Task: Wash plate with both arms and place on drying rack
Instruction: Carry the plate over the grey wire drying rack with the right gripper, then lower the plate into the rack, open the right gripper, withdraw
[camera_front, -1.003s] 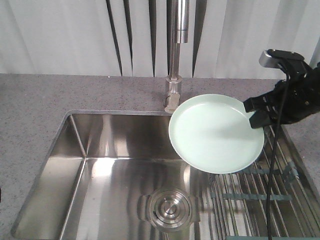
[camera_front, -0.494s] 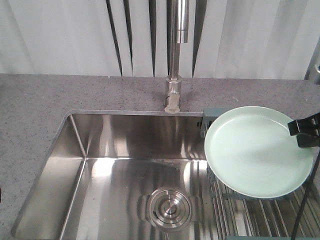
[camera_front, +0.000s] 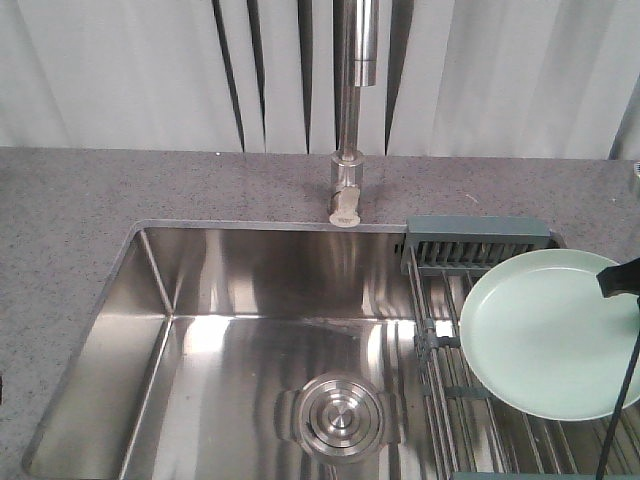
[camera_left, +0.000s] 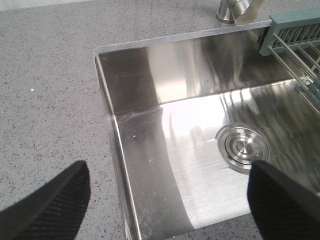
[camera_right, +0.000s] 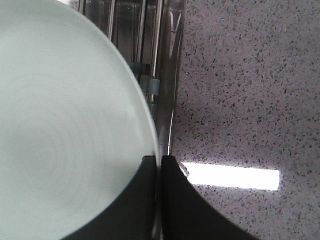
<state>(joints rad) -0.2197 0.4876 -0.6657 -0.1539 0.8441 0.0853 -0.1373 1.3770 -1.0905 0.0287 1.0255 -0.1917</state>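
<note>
The pale mint-green plate (camera_front: 555, 335) hangs tilted over the drying rack (camera_front: 470, 400) at the sink's right end. My right gripper (camera_front: 620, 280) is shut on the plate's right rim at the frame edge. In the right wrist view the plate (camera_right: 60, 130) fills the left side, and the right gripper (camera_right: 158, 159) pinches its rim between two black fingers. My left gripper (camera_left: 167, 185) stands open over the sink's front left corner, nothing between its black fingertips (camera_left: 55, 200). It does not show in the front view.
A steel sink basin (camera_front: 250, 340) with a round drain (camera_front: 338, 417) lies in a speckled grey counter (camera_front: 70, 220). A tall faucet (camera_front: 348, 110) stands behind it. The rack's grey-green slotted caddy (camera_front: 478, 245) sits at its far end. Counter (camera_right: 240, 75) lies right of the rack.
The right gripper has carried the plate to the right and downward, from in front of the faucet to above the rack. The caddy, earlier hidden behind the plate, now shows.
</note>
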